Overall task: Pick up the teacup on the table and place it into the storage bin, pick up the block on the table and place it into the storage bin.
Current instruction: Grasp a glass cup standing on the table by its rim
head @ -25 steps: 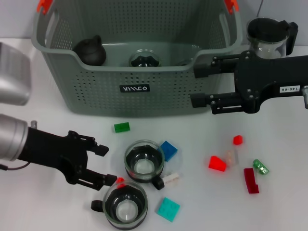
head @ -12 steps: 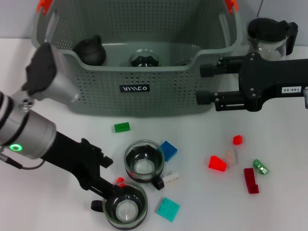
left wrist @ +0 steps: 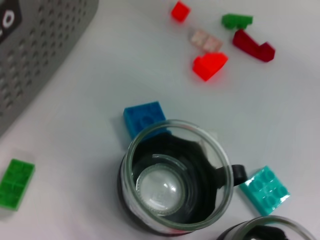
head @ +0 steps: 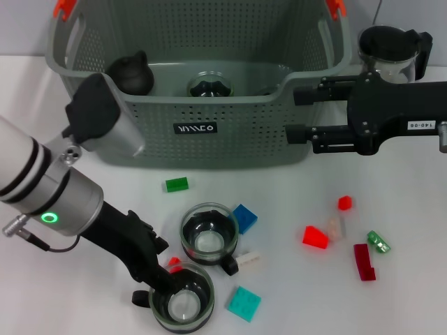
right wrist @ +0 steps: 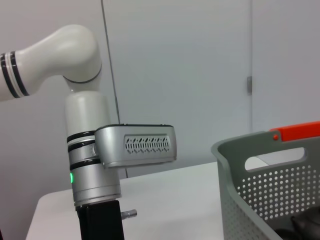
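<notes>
Two glass teacups stand on the table: one in the middle [head: 208, 234], one nearer the front edge [head: 183, 299]. My left gripper [head: 164, 269] is open and low over the table, with one finger at the rim of the near teacup and the other just outside it. The left wrist view looks down into the middle teacup [left wrist: 175, 185], with a blue block [left wrist: 145, 117] behind it. My right gripper [head: 295, 113] is open and empty, held in front of the right corner of the grey-green storage bin [head: 195, 132].
Blocks lie scattered: green [head: 176, 184], blue [head: 244, 216], teal [head: 244, 303], red wedge [head: 315, 237], dark red [head: 364, 262], small red [head: 345, 203]. The bin holds a black pot [head: 131, 73] and a glass cup [head: 209, 85]. A glass teapot [head: 391, 52] stands to the bin's right.
My left arm has swung in and its gripper has moved toward the near teacup, down to its rim. My right gripper has drifted slightly to the right.
</notes>
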Tool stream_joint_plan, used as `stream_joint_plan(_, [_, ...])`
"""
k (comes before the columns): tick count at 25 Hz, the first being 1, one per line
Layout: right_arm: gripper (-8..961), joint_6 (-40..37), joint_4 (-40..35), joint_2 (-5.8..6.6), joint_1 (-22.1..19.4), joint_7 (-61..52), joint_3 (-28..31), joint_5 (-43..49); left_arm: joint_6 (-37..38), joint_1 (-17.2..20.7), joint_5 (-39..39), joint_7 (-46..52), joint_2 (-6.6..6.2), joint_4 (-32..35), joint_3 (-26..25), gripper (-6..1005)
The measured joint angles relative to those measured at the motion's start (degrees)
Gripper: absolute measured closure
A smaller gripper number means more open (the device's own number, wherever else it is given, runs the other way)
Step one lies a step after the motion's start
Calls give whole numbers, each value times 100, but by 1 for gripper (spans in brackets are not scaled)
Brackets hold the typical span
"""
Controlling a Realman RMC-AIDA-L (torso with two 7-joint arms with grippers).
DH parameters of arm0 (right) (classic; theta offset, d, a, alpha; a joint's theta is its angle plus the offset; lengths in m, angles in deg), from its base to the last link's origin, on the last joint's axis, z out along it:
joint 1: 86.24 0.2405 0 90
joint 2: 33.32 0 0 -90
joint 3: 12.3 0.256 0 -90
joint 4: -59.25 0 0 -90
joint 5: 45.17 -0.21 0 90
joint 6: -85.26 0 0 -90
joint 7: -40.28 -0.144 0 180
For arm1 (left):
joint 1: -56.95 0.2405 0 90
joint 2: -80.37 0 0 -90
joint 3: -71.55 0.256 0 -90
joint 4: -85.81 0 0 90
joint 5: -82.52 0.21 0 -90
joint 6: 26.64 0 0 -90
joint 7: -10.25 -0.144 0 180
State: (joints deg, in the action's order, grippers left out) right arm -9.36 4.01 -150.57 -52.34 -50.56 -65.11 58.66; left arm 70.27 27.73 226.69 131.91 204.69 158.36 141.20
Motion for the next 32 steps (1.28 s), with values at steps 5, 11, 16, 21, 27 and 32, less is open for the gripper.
stream_joint_plan(5, [246, 89, 3, 0, 4, 3, 1, 30, -166, -9, 138, 140, 15, -89, 177, 189])
stream_joint_plan(11, [246, 185, 10, 0, 2, 5, 8, 32, -297, -23, 207, 253, 14, -182, 350, 191])
stream_joint_plan(16, [246, 265, 14, 0, 2, 6, 7, 32, -413, -39, 291, 319, 20, -256, 506, 194])
stream_joint_plan(21, [247, 280, 14, 0, 2, 6, 7, 32, -436, -85, 294, 333, 16, -381, 527, 197])
stream_joint_plan(27, [247, 310, 14, 0, 2, 5, 7, 30, -514, -110, 272, 381, 19, -467, 545, 280])
stream_joint_plan(32, [247, 329, 13, 0, 2, 10, 8, 10, -509, -184, 259, 414, 0, -596, 510, 417])
